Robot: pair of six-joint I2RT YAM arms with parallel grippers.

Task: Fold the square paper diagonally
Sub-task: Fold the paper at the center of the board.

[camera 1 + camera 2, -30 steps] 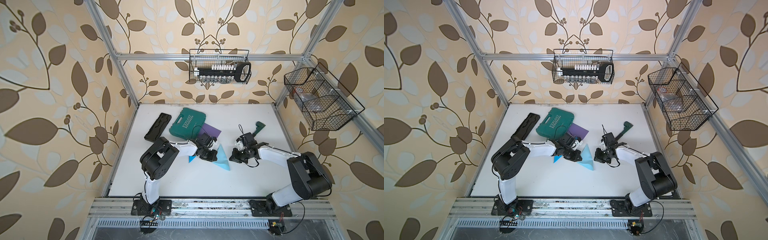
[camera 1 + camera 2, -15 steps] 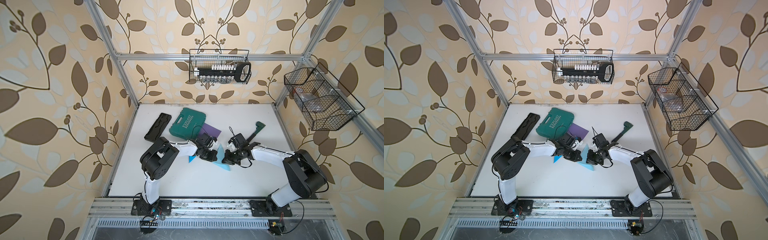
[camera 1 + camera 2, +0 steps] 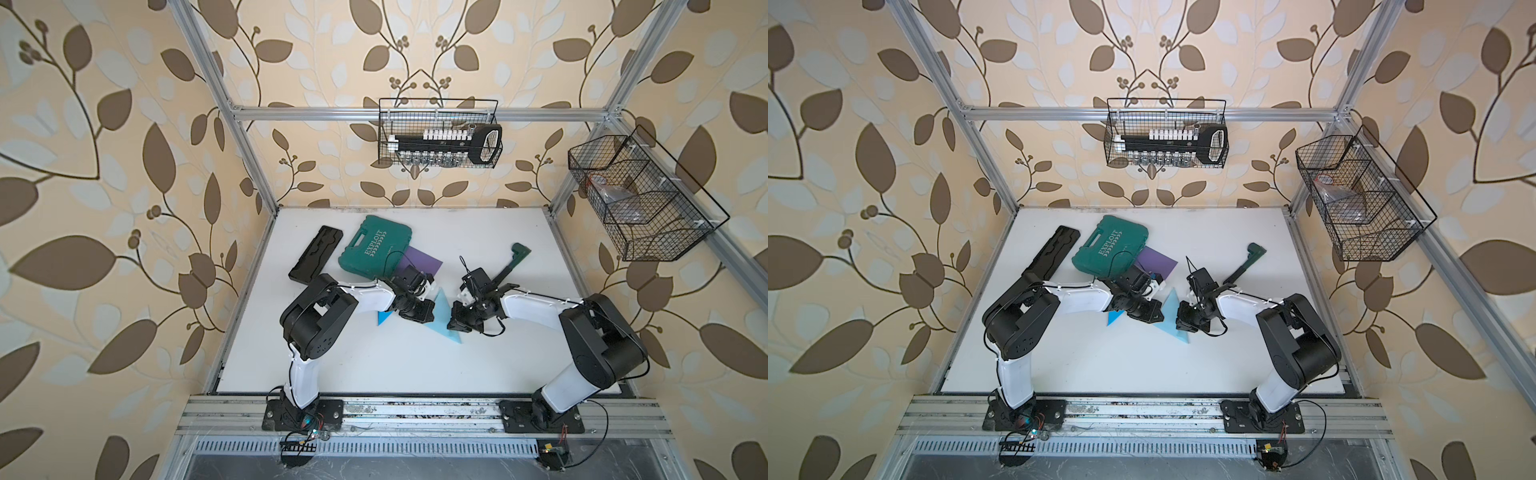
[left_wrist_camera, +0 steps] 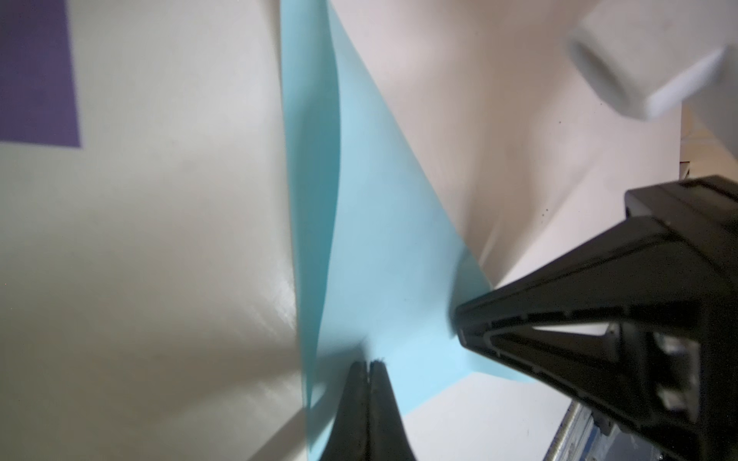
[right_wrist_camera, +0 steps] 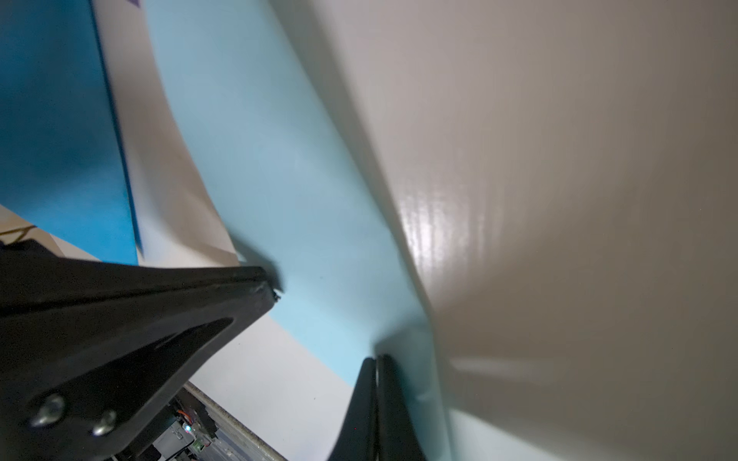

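The light-blue paper (image 4: 379,239), just in front of the green case (image 3: 376,251), is seen doubled into a triangle, its flap bulging. The left claw (image 4: 369,365) and right claw (image 5: 377,359) are closed empty, tips pressed onto it; flattening the crease is judged left.

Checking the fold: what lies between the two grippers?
The light blue paper, partly folded, lies between the left gripper and right gripper; both top views show it.
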